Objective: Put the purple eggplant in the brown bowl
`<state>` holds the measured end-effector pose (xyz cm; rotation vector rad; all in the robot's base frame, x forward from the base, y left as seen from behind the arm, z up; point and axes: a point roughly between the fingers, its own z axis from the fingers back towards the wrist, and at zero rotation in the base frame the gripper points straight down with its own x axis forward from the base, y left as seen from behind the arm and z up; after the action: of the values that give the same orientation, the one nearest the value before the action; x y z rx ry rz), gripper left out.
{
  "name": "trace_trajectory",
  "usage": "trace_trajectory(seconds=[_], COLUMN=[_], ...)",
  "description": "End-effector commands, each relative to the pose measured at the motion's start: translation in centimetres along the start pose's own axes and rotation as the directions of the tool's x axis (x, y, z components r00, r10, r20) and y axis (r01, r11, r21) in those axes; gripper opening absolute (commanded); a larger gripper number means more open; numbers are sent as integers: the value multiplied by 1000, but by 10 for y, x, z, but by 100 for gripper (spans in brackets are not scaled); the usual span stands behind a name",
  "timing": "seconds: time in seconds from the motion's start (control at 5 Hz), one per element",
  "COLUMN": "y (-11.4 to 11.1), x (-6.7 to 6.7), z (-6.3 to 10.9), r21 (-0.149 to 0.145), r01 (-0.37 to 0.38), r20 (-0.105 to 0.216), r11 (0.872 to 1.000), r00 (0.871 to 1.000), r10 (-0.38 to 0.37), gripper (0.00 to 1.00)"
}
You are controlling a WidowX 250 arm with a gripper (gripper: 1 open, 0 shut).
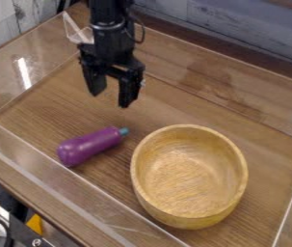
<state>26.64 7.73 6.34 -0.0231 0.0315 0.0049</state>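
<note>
With fingers spread wide, the gripper [114, 85] hovers above the purple eggplant [89, 145] lying loose mid-bench beside the empty brown bowl [190, 174]; a centred, crosswise pinch looks best.

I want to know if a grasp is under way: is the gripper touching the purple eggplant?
Apart. In the camera view the gripper hangs open well above and behind the purple eggplant, with bare table between them.
</note>
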Motion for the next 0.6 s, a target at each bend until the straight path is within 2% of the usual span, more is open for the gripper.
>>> trace_trajectory(seconds=[0.0,0.2,0.4], y=[-13,-13,-14], x=[-7,-11,-13], z=[12,1,-11], r21=[15,13,11], r01=[29,59,84], r20=[43,29,15], r11=[999,998,996], r00=[999,998,996], r10=[-29,-60,-84], gripper=[100,100,0])
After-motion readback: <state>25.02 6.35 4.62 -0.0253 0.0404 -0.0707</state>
